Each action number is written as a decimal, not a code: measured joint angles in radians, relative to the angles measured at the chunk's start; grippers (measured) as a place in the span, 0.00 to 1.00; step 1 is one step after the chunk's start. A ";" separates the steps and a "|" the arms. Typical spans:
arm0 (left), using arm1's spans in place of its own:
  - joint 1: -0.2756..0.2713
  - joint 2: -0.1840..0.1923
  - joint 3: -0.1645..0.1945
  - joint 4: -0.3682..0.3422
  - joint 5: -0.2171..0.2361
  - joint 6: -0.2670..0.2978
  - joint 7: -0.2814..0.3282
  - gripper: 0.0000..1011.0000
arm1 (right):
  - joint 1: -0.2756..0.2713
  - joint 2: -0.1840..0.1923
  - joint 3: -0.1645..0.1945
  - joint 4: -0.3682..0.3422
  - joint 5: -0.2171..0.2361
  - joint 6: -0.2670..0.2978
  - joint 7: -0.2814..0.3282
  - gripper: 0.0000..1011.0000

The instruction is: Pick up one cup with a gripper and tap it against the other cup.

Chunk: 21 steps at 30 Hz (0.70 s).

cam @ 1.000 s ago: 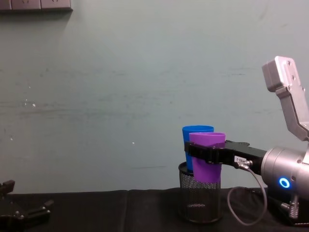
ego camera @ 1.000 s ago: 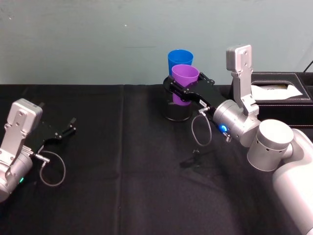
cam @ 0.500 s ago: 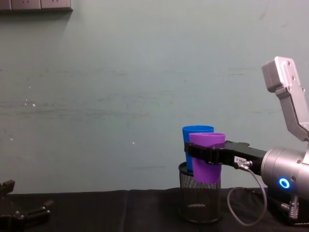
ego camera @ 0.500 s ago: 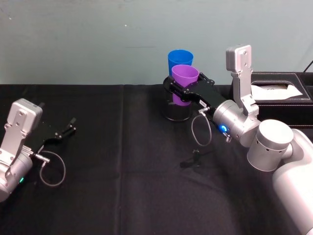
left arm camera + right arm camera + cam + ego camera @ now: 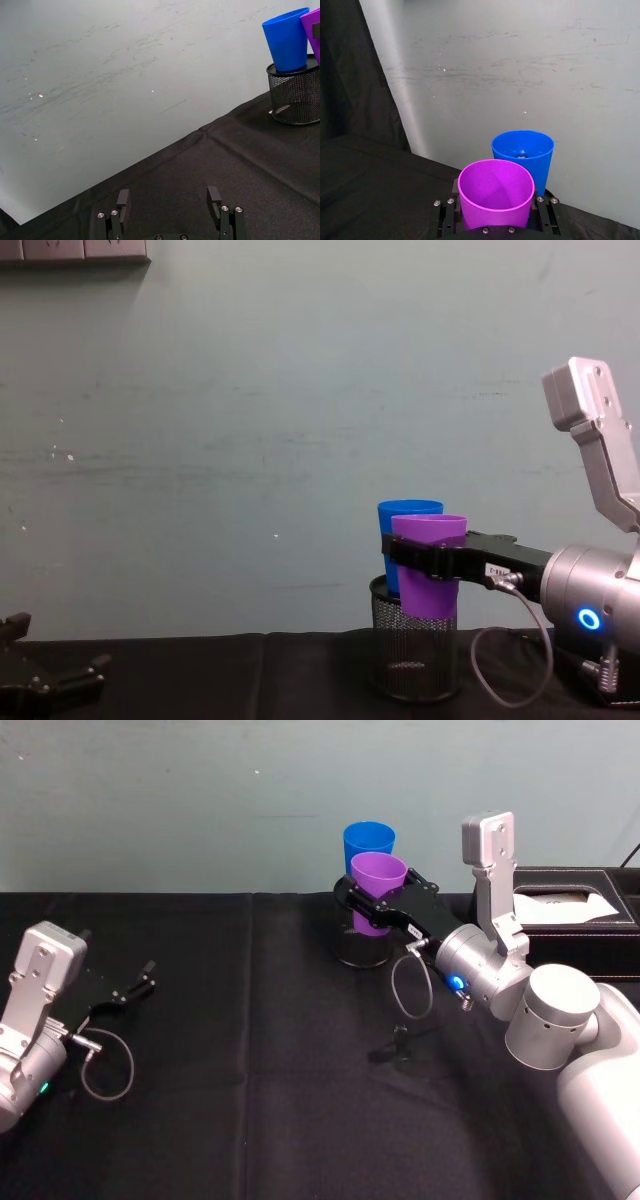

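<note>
The right gripper (image 5: 378, 905) was closed around the purple cup (image 5: 378, 880), with one black finger on each side of the cup wall a little below the rim. The cup was upright, mouth upward, at the end of the silver-grey right arm (image 5: 490, 982), which reached forward and to the left from the right side of the table (image 5: 250, 1070); a blue ring light was lit on the wrist. The blue cup (image 5: 368, 838) stood upright on top of the black mesh holder (image 5: 360, 950) near the back edge of the table, in front of the pale green wall (image 5: 180, 800). The purple cup was on the near side of the blue cup and just beside it, with its rim lower than the blue rim. In the chest view the two cup walls overlapped, and contact between them could not be determined. In that view the base of the purple cup was below the level of the holder rim; whether it was inside the holder could not be determined. The left gripper (image 5: 135, 985) was low over the black cloth at the left side of the table, well apart from the cups, with its fingers (image 5: 122, 199) spread wide and nothing between them. A black box (image 5: 565, 910) stood at the right rear of the table.
</note>
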 joint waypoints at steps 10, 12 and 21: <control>0.000 0.000 0.000 0.000 0.000 0.000 0.000 0.99 | 0.000 0.000 0.000 0.000 0.000 0.000 0.000 0.72; 0.000 0.000 0.000 0.000 0.000 0.000 0.000 0.99 | 0.000 0.000 0.000 0.000 0.000 0.000 0.000 0.72; 0.000 0.000 0.000 0.000 0.000 0.000 0.000 0.99 | 0.000 0.000 0.000 0.000 0.000 0.000 0.000 0.72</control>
